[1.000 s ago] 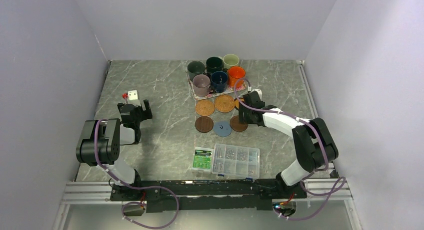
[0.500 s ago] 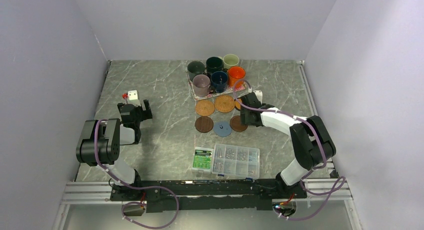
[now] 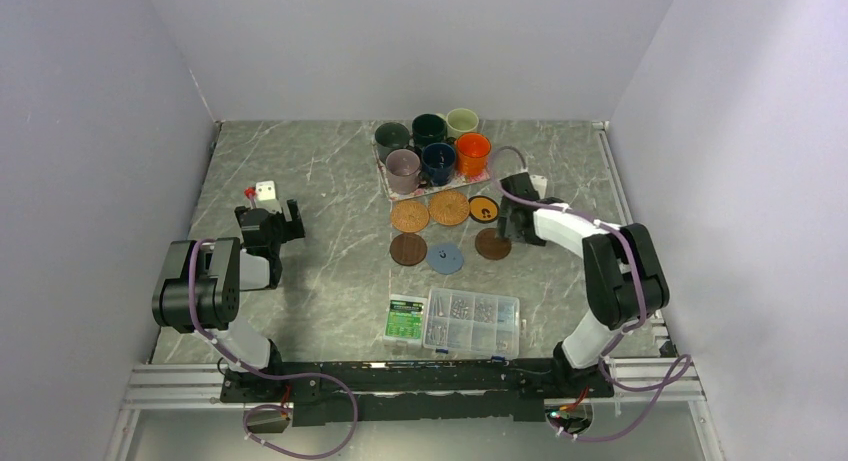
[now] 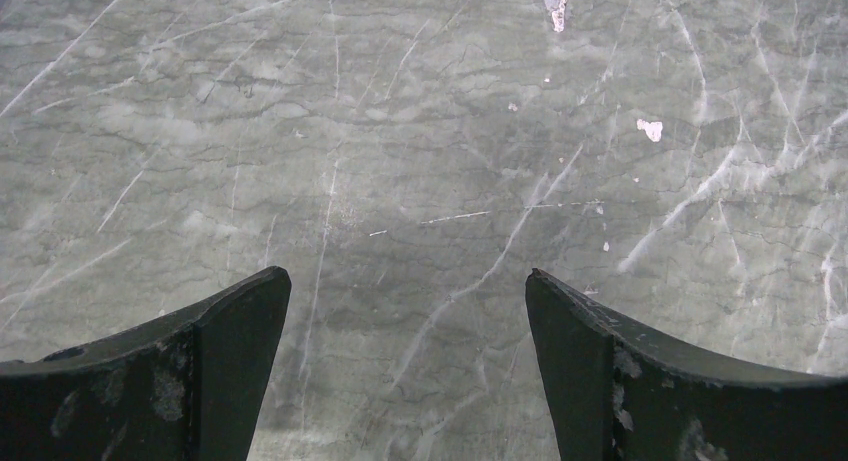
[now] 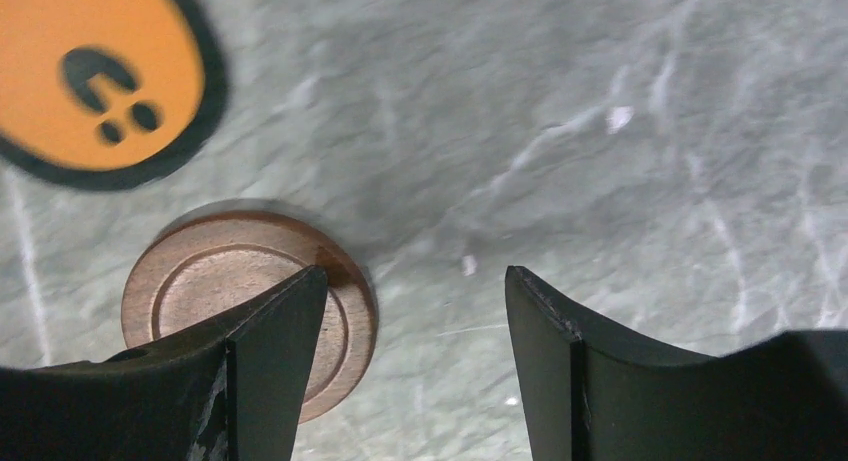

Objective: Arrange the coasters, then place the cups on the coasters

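Hovering right claw point(image 5: 415, 276), jaws apart, brown coaster point(image 5: 215, 286) beneath one finger, possibly touching.

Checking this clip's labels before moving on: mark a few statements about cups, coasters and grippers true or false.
1. The orange cup stands on the black-and-orange coaster. False: that coaster is bare; the cup stands behind it.
2. The left gripper is open over bare table. True.
3. The right gripper grips a dark brown coaster. False: its jaws are open, nothing between them.
4. The light blue coaster lies between two dark brown coasters. True.
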